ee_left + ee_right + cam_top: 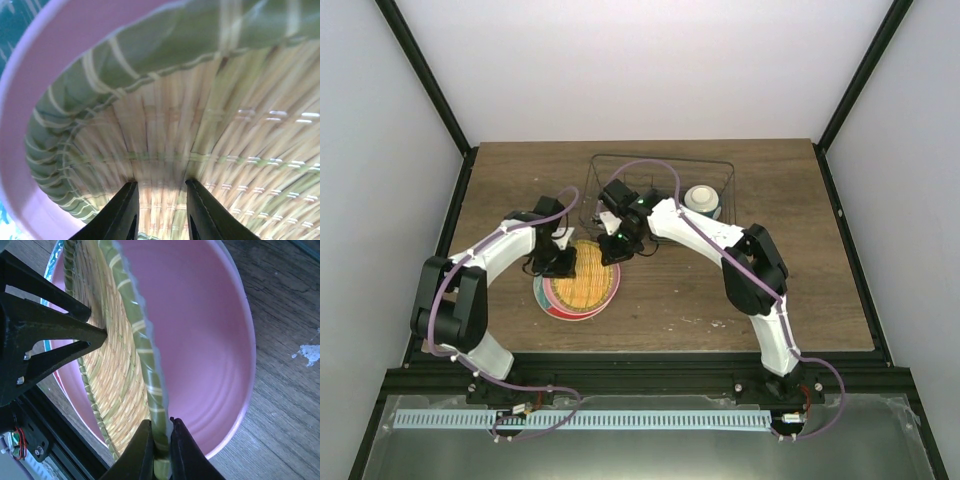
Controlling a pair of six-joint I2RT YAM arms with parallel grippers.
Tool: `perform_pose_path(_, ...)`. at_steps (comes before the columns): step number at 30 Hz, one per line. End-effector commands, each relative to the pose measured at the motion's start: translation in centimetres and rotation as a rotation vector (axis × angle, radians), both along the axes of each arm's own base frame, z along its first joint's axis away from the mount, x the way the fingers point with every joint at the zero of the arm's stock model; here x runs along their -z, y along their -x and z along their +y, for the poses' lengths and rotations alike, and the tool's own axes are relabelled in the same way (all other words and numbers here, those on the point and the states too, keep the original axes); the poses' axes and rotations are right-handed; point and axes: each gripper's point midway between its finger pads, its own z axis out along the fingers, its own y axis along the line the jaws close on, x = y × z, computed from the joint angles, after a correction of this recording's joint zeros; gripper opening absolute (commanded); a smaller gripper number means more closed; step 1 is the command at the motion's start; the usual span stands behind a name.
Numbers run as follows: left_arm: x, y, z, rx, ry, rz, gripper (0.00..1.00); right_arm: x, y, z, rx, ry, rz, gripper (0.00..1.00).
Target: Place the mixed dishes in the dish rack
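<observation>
Right gripper [161, 432] is pinched shut on the rim of the woven plate [112, 365], which stands tilted on the pink plate [200, 340] on the table [800, 290], near the rack [725, 170].

Left gripper [161, 185]: narrow gap, holding nothing, tips against the woven face.

To do it well: firm pinch, lift edge-on, lower between dividers.

Count: three plates, one bowl [701, 198] in rack, one rack. Mug not seen.

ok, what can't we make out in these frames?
- Mug: in no view; top view, the right arm covers the dish rack's left side.
- Teal-edged plate under the pink plate: only slivers show, plates cover it.
- Left wrist: woven plate fills the frame, blurred; table hidden.
- Bowl: upright or upturned, too small, top view.
</observation>
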Motion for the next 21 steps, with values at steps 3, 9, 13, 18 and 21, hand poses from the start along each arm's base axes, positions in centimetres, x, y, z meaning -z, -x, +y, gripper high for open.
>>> perform_pose_path(3,-2.1,-0.6,-1.1,0.016,0.041,-0.04,0.32,0.9,1.9,0.4,-0.101,0.06,-0.044,0.01)
perform_pose_path(9,-8.7,-1.1,-0.7,0.019,0.046,-0.157,0.61,-0.4,1.4,-0.5,-0.106,0.1,-0.091,0.01)
perform_pose_path(13,-13.8,-2.1,0.2,-0.015,0.034,-0.289,0.8,-2.1,1.0,-1.5,-0.101,0.129,-0.147,0.01)
perform_pose_path(18,-19.4,-3.7,2.7,-0.124,0.028,-0.441,0.94,-4.5,0.1,-3.5,-0.08,0.196,-0.237,0.01)
perform_pose_path(21,-22.2,-4.5,4.5,-0.19,0.019,-0.526,0.99,-7.6,-0.7,-4.6,-0.069,0.202,-0.336,0.01)
